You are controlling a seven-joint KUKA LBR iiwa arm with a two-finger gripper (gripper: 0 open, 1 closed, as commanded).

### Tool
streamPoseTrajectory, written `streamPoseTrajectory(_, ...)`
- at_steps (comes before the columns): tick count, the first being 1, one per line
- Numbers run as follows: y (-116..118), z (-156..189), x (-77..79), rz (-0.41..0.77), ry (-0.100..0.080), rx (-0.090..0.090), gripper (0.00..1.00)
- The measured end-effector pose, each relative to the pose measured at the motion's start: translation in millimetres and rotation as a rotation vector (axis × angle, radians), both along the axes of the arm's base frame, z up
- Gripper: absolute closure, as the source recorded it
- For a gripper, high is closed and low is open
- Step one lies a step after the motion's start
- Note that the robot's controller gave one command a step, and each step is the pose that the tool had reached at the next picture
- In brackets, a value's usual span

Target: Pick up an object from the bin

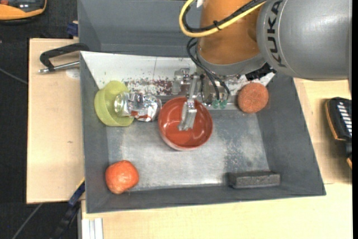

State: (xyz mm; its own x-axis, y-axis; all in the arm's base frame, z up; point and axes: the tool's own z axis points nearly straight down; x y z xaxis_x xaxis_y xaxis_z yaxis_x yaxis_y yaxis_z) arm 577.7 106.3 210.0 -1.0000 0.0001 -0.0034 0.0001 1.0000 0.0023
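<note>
**Pick from the bin, early stage.** The gripper reaches down from the bin's far edge into a red bowl that sits on the floor of the grey bin, just back of its middle. The tip is at or just above the bowl's inner surface. Whether the gripper is wide or narrow cannot be told from this angle, and no object can be seen gripped. The bowl rests flat, so the lift is judged not yet done.

Other contents lie apart from the gripper:
- a yellow-green cup on its side near the view's left wall, with a crumpled clear wrapper at its mouth, touching the bowl's rim
- an orange ball in the near left corner
- a rusty-orange round lump toward the far right wall
- a dark block along the near edge

Left to do, judged from this: secure a grasp, raise the object and clear the bin.
</note>
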Motion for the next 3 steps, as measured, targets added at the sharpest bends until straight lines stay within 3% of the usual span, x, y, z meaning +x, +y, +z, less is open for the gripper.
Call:
streamPoseTrajectory(1, 0, 0, 0.0, 0.000, 0.000, 0.000, 1.00)
streamPoseTrajectory(2, 0, 0, 0.0, 0.000, 0.000, 0.000, 0.00)
streamPoseTrajectory(3, -89, -70, 18.0, 0.487, 0.000, -0.003, 0.00)
